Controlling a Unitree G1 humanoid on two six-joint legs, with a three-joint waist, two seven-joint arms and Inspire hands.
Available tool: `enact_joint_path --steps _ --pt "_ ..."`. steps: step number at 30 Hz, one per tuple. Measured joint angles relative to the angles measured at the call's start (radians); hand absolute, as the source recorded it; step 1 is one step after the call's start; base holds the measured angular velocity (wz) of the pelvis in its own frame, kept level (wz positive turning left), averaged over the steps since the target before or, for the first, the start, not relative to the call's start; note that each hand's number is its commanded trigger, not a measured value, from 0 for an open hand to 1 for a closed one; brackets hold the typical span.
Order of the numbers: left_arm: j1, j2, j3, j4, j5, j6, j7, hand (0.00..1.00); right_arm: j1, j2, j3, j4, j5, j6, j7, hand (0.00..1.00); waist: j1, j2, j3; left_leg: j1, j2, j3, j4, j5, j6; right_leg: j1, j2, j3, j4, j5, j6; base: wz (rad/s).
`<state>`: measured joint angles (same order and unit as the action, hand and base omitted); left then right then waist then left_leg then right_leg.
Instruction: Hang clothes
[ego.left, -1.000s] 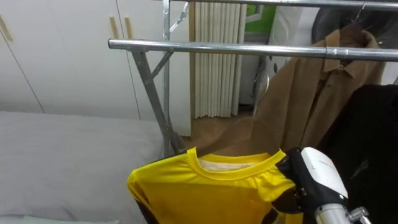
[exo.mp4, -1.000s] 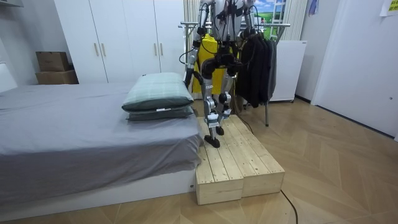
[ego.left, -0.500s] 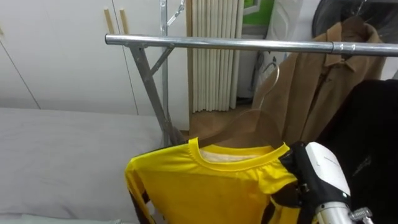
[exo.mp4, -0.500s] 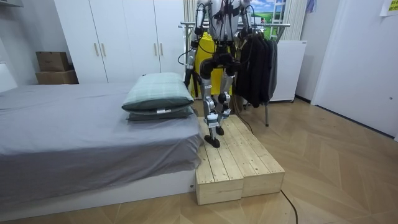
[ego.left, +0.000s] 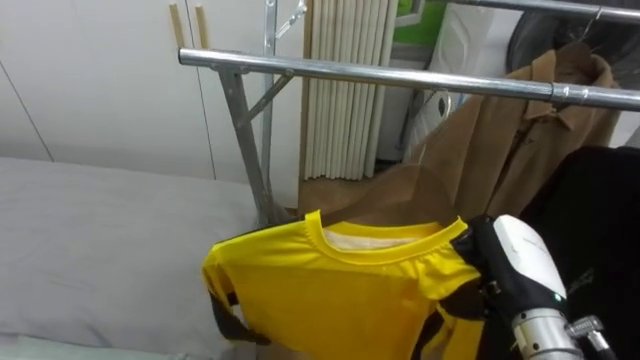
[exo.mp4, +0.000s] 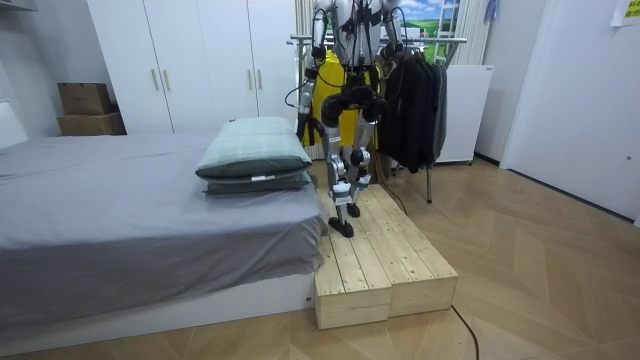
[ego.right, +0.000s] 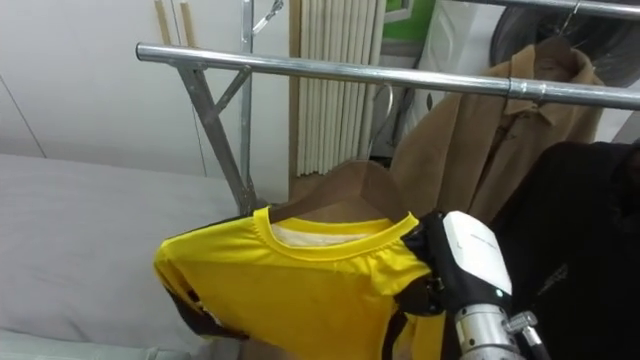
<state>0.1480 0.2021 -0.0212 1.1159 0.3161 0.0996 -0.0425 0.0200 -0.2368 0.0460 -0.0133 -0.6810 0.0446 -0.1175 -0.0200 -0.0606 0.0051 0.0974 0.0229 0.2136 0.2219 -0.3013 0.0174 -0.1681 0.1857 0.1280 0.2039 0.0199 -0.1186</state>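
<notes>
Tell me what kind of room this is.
Probably a bedroom: a bed with grey bedding and pillows, white wardrobes along the wall, and a metal clothes rack with garments hung on it, where the robot's right hand grips a yellow shirt.

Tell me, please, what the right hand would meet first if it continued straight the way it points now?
Probably the brown jacket hanging behind the yellow shirt that the right hand grips; the rail lies higher. Depth is unclear.
</notes>
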Motion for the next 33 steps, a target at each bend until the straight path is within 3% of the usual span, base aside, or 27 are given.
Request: enact_joint_path --steps 12,24,33 --pt "-0.003 0.000 0.000 0.000 0.002 0.001 0.000 0.00 -0.045 -0.012 0.000 0.000 -0.036 0.000 0.009 1.00 0.008 -0.001 -0.0015 -0.001 0.001 -0.028 -0.002 0.000 0.000 0.003 -0.002 -0.018 0.000 -0.005 -0.009 0.04" --pt "-0.001 0.005 -0.001 0.001 0.011 0.000 0.000 0.00 -0.078 -0.025 0.000 0.041 -0.065 0.002 0.031 1.00 0.040 -0.008 -0.0019 0.006 0.001 -0.038 -0.002 0.001 -0.001 0.014 -0.011 -0.046 -0.001 -0.008 -0.013 0.04" --pt "-0.001 0.005 -0.001 -0.005 0.011 -0.003 0.000 0.00 -0.078 -0.040 0.001 0.047 0.013 0.001 0.041 1.00 0.056 -0.007 -0.0012 0.007 0.001 -0.057 -0.003 0.001 -0.001 0.017 -0.011 -0.049 -0.001 -0.012 -0.015 0.04"
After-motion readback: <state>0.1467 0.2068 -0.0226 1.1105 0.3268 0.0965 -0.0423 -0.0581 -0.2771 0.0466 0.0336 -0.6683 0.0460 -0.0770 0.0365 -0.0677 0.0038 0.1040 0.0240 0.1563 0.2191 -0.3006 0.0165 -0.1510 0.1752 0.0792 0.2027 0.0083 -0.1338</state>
